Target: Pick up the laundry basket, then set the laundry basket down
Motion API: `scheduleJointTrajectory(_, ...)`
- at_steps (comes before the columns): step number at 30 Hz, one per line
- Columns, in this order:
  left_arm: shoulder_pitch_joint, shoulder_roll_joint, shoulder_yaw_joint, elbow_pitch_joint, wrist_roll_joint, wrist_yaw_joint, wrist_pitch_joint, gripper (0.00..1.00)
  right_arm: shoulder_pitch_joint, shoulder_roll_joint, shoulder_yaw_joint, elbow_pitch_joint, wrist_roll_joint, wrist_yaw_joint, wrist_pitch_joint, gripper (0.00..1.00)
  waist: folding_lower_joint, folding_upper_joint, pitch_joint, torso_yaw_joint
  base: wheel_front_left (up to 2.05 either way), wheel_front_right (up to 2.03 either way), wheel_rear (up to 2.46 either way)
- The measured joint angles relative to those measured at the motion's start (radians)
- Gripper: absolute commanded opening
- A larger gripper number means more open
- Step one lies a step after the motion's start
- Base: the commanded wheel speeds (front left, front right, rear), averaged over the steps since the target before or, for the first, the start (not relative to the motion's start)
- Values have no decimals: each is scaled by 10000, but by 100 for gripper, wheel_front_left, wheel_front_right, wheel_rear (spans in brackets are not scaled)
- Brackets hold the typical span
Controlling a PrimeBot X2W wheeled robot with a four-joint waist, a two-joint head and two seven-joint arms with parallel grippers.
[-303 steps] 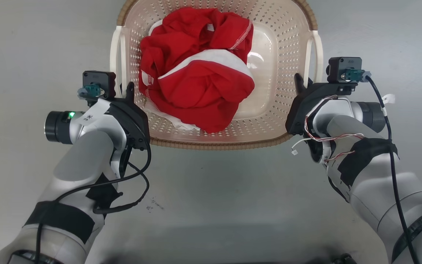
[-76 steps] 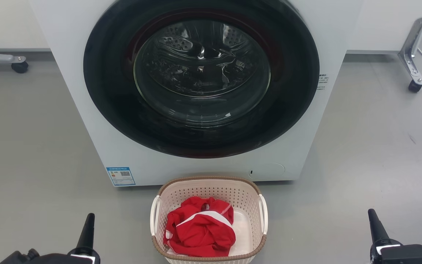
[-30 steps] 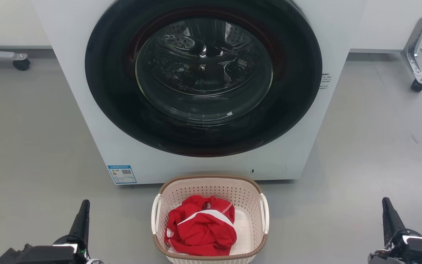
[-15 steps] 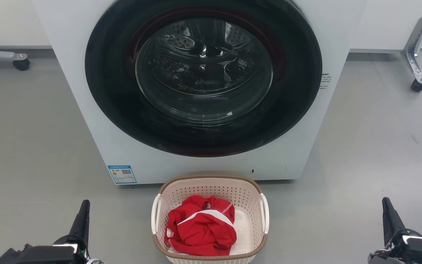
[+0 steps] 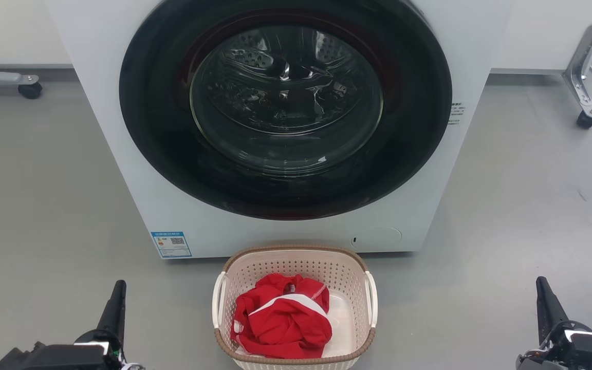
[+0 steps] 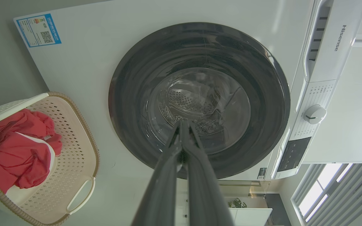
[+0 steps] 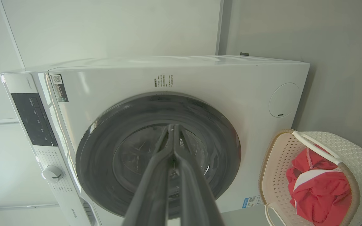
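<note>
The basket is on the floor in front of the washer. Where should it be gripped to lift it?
Probably by its white side handles: left handle from the left, right handle from the right. Both stand off the upright laundry basket as open loops; red clothing lies inside.

Closed left pincer (image 6: pixel 182 125), washing machine (image 6: pixel 83 66) ahead, laundry basket (image 6: pixel 79 147) beside it

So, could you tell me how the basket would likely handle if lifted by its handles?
The basket looks like perforated plastic, so it is probably light and slightly flexible. The red garment lies bunched toward its left, so it may tip a little that way.
</note>
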Motion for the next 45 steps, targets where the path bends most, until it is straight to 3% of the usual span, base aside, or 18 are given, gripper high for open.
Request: scheduleJointTrajectory(45,0,-2,0,4,0,0,0,0,0,2,2,-4,2,2,0,0,0,0,1,0,0,0,0)
